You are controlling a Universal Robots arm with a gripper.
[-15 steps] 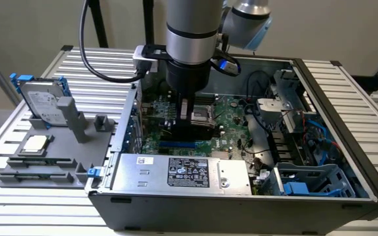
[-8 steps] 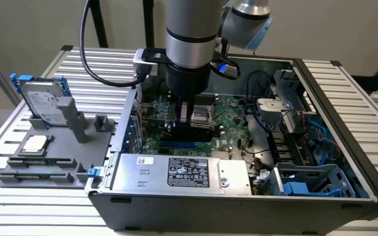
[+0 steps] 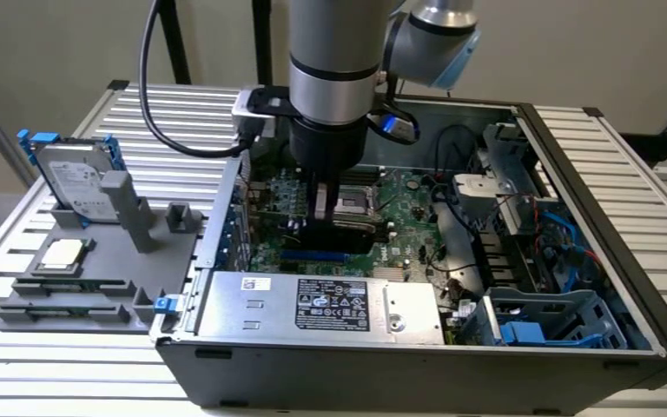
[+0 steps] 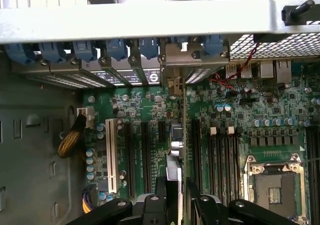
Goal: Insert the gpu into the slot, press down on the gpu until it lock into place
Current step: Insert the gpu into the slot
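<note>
Pincer [image 4: 175,191] grips gpu [image 3: 346,236] at blue slot [image 3: 310,257] (power-supply label [image 3: 331,304] print unreadable).

This is a robotics lab or a test workshop. An industrial robot arm [image 3: 331,52] reaches into an open computer case [image 3: 426,373] on a slatted aluminium table [image 3: 641,226]. Beside the case, a grey fixture tray [image 3: 119,261] holds computer parts in shaped places.

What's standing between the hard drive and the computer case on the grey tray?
A tall grey post and a shorter grey block, in the exterior view.
</note>
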